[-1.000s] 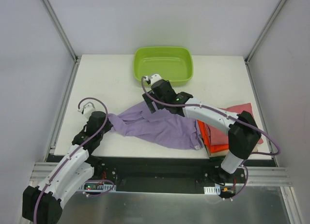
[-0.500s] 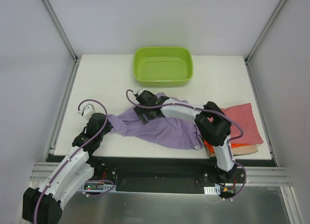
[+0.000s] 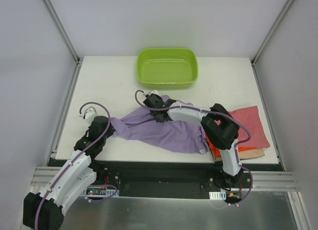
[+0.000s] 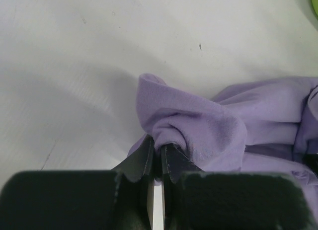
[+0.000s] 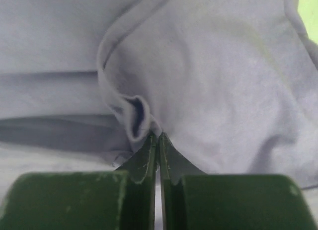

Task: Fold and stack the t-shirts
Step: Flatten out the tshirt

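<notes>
I see left gripper (image 4: pixel 157 153) jaws pinching a bunched lilac t-shirt (image 4: pixel 208 125) corner, cloth piled just ahead of the tips. Right gripper (image 5: pixel 158 142) jaws pinch its hem fold.

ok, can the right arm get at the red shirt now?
Probably not yet: the right gripper is shut on the lilac shirt. The red shirt lies uncovered near that arm's base, so after release, likely yes.

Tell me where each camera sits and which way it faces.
Top external: above, behind, looking down at the white table; left arm and right arm show.
Left wrist: on that left arm, facing its shut left tool pinching the lilac cotton t-shirt.
Right wrist: likewise, right tool pinching it.
Shared: that shirt.
</notes>
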`<control>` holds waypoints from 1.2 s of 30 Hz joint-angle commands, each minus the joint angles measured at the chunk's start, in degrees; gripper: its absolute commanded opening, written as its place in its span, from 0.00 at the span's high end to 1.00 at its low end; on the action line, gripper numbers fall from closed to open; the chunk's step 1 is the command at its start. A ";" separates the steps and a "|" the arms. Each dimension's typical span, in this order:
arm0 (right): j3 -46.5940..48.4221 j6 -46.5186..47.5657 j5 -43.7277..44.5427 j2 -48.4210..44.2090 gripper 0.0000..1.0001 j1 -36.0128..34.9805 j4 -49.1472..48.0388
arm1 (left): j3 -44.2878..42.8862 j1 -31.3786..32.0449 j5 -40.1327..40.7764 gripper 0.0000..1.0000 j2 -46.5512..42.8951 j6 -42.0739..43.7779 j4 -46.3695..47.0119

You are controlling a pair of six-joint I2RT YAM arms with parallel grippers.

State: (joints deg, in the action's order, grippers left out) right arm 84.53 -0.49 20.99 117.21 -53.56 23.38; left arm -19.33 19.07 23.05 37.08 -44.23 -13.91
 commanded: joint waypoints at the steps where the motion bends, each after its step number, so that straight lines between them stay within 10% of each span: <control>1: -7.86 -0.83 2.91 -9.60 0.99 0.39 -5.69 | 0.09 -0.26 1.65 1.00 -0.17 -0.51 0.99; 15: -18.26 10.77 12.32 -50.56 0.99 0.39 -11.85 | -12.20 -0.26 -4.67 1.00 -11.23 3.71 -3.23; 23: -7.82 17.28 -1.10 -68.68 0.99 0.30 -13.80 | -34.87 -0.26 -22.50 1.00 -15.02 8.54 -2.18; 36: 15.22 9.90 -27.58 -70.45 0.99 0.12 -17.22 | -77.68 -0.26 -46.95 1.00 -0.26 13.20 2.23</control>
State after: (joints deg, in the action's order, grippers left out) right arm 96.84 11.64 1.32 47.46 -53.49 11.46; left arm -89.62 19.07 -15.49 32.27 -33.41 -13.78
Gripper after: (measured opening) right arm 0.017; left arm 0.017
